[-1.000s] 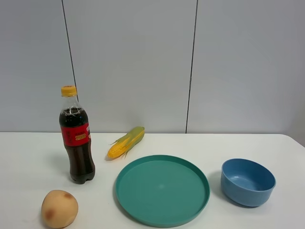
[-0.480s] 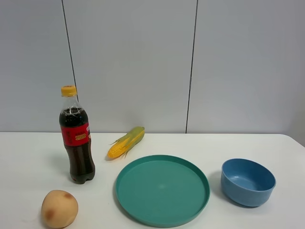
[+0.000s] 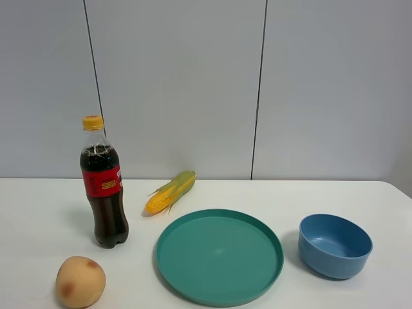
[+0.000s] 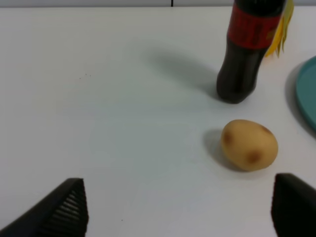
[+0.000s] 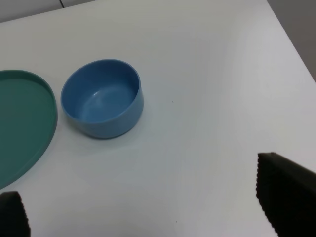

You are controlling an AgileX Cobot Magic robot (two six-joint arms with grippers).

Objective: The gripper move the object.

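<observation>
Tan potato (image 3: 80, 282) sits at lower left on the white table (image 3: 38, 212), near a cola bottle (image 3: 103, 187). Left gripper (image 4: 180, 217) and right gripper (image 5: 148, 207) both hang spread wide, holding nothing.

**Three cameras, one table**

A high frontal camera faces the wall across the white table (image 3: 360, 193). Both wrist cameras look down closer: left shares the potato (image 4: 249, 144) and cola bottle (image 4: 248, 47); right shares the blue bowl (image 5: 102, 104) and teal plate (image 5: 24, 123).
</observation>
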